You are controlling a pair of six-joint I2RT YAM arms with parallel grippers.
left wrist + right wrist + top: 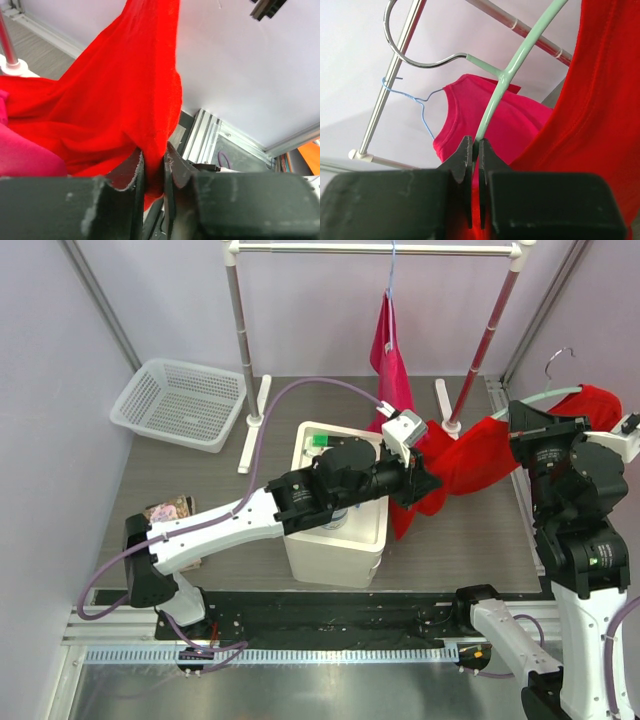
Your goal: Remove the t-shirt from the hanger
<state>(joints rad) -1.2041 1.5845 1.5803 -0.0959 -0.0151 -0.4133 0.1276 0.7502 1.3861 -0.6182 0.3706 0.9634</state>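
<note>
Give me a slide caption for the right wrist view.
Right fingers clamp the green hanger beside the red t-shirt.

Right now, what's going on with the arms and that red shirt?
The right gripper is clamped on the mint-green hanger, holding it in the air off the rack. The left gripper pinches a fold of the red t-shirt, and the fabric stretches between the two arms. The shirt is not yet off: its far end drapes over the hanger by the right arm. A pink t-shirt hangs on the rack behind.
</note>
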